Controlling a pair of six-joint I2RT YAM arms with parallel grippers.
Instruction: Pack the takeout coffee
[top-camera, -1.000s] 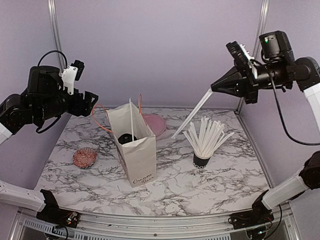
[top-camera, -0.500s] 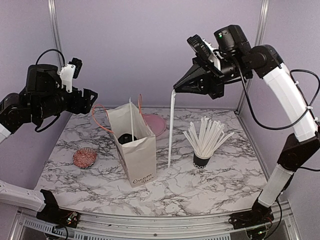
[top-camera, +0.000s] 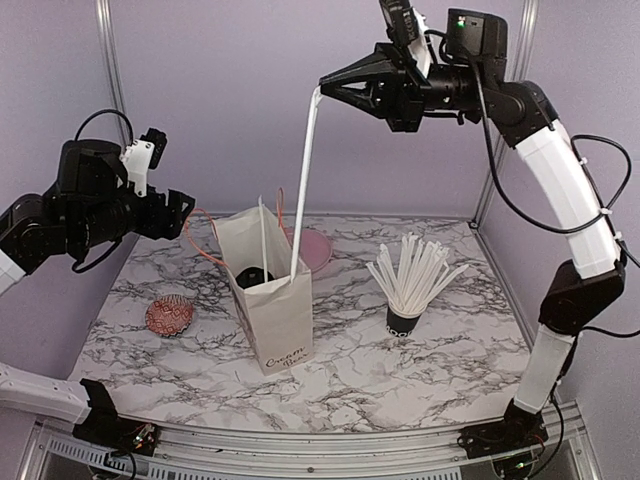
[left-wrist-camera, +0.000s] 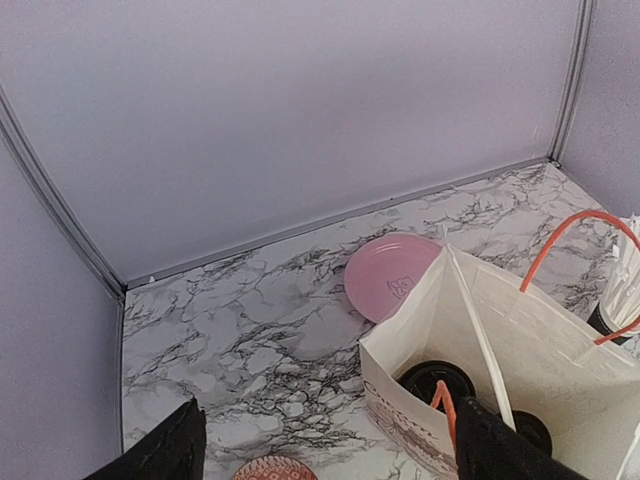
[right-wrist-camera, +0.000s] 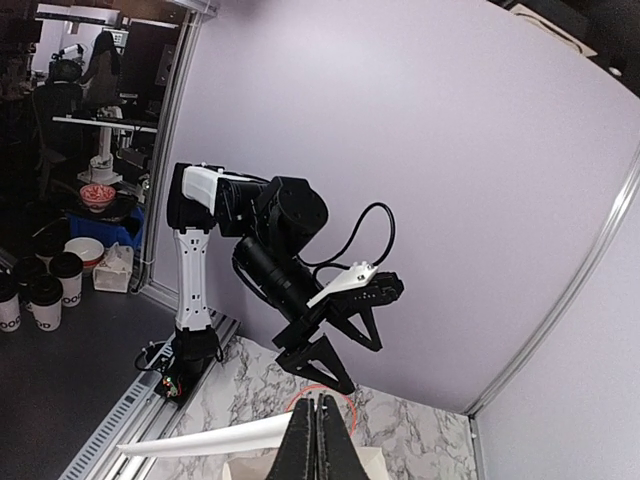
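A white paper bag (top-camera: 272, 318) stands open mid-table. Two black lids of takeout cups (top-camera: 252, 273) show inside it; the cups' white sides are hidden. The left wrist view shows the lids (left-wrist-camera: 437, 380) and one straw (left-wrist-camera: 485, 340) leaning in the bag (left-wrist-camera: 560, 370). My right gripper (top-camera: 325, 85) is high above the bag, shut on the top of a long white straw (top-camera: 305, 170) whose lower end reaches the bag's mouth. The right wrist view shows the gripper (right-wrist-camera: 320, 440) pinching that straw (right-wrist-camera: 200, 438). My left gripper (top-camera: 180, 210) is open and empty, up left of the bag.
A black cup full of white straws (top-camera: 405, 318) stands right of the bag. A pink plate (top-camera: 312, 248) lies behind the bag. A red patterned round thing (top-camera: 169, 315) lies to the left. The bag's orange handles (left-wrist-camera: 570, 235) stick up.
My right gripper rose and swung left with the straw. The straw went from slanted over the table to nearly upright with its lower end at the bag's mouth. The left arm barely moved.
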